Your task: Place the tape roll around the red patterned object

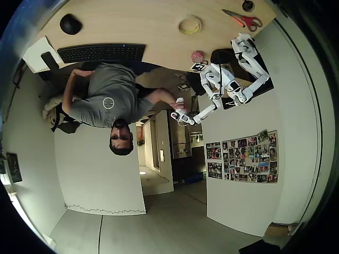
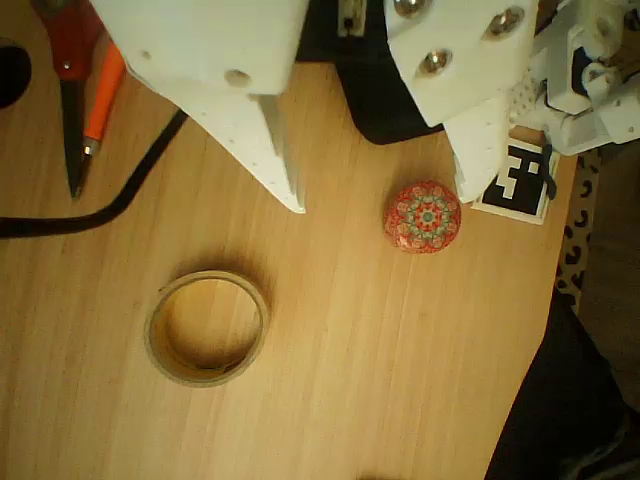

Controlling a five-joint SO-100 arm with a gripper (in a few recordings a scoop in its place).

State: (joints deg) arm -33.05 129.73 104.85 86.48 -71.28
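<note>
- Overhead view: the tape roll (image 1: 189,25) lies flat on the light wood table (image 1: 137,21), well apart from the red patterned object (image 1: 198,56), which sits near the table's edge just beside a black-and-white marker tag (image 1: 198,66).
- The white arm (image 1: 233,79) is folded up on the right; the gripper's finger state cannot be told from here.
- Red-handled scissors (image 1: 242,19) and a small dark round object (image 1: 248,6) lie right of the roll; a keyboard (image 1: 101,52) and mouse (image 1: 70,24) sit at left.
- Wrist view: the gripper (image 2: 385,195) hangs above the table, fingers spread wide, empty.
- The left finger tip (image 2: 285,185) points at bare wood above the tape roll (image 2: 207,327); the right finger (image 2: 480,150) sits just right of the red patterned object (image 2: 423,216).
- Roll and ball are apart, nothing touching either.
- Step, judged: approach before the pick; the roll is not yet grasped.
- Next move likely calls for shifting toward the roll, dropping one finger inside its hole and one outside the rim, then closing on the wall.
- Roll: thin-walled flat ring, pale cream, wide open centre, smooth; it looks light and may slide.
- Ball: round, red with a mandala-like mottled pattern; it could roll if bumped.
- Table: matte wood grain; a black cable (image 2: 90,215) curves across at left.
</note>
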